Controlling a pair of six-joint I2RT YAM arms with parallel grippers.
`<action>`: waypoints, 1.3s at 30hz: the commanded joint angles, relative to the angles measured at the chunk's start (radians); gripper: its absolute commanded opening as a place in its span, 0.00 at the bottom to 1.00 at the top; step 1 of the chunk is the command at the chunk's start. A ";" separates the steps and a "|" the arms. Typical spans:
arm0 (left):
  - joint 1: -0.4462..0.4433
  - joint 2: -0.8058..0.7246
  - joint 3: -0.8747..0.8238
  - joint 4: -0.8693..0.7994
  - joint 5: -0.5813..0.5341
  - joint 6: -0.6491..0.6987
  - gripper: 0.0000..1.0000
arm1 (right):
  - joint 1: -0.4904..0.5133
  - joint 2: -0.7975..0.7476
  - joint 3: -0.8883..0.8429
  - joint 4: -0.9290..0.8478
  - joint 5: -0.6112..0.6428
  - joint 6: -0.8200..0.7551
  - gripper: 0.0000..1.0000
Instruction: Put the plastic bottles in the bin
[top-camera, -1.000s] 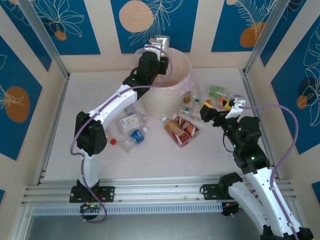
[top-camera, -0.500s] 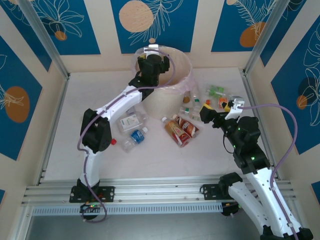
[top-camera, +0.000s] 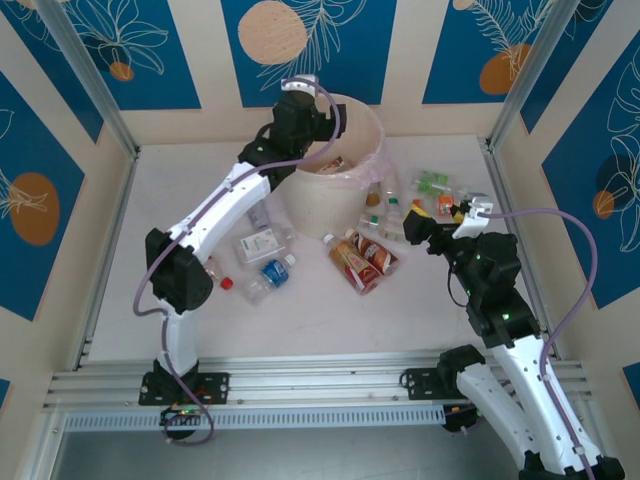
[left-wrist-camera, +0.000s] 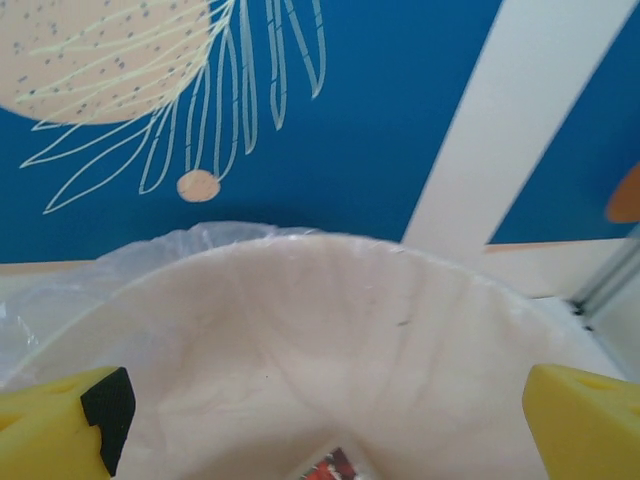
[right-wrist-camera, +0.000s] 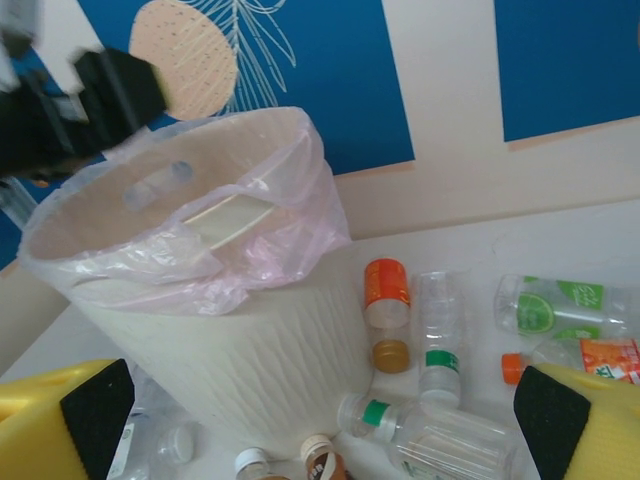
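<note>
The small clear plastic bottles (top-camera: 362, 258) look light and thin-walled, and several are crushed. I judge they will give under pressure and may slip sideways on their slick sides. The firmest hold is probably across the labelled belly or just below the hard screw cap, taken crosswise to the long axis. Most lie on the pale matte counter (top-camera: 180, 210), clustered just right of and in front of the round cream-beige ribbed plastic bin (top-camera: 320, 205), with a few more to its left front. A red-labelled bottle (left-wrist-camera: 330, 466) seems to lie inside at the bottom. In the right wrist view a short orange-capped bottle (right-wrist-camera: 387, 312) sits close to the bin's wall, with a green-labelled one (right-wrist-camera: 548, 303) further off. The bin looks stiff, with faint vertical ridges, and a thin crinkled clear liner (right-wrist-camera: 250, 250) drapes loosely over its rim. The left claw (left-wrist-camera: 325, 430) hangs over the bin's mouth with its yellow fingers spread wide and nothing between them. The right claw (right-wrist-camera: 320, 430) is likewise wide open and empty, facing the bin and the bottles beside it.
</note>
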 joint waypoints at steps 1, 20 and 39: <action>-0.001 -0.062 0.060 -0.120 0.126 -0.033 1.00 | -0.018 0.024 -0.004 -0.038 0.051 0.025 1.00; 0.054 -0.646 -0.705 -0.022 0.050 -0.130 1.00 | -0.118 0.249 0.008 -0.119 -0.097 0.150 0.99; 0.339 -0.964 -1.172 -0.053 0.071 -0.378 1.00 | 0.015 0.854 0.225 -0.359 -0.250 0.014 0.93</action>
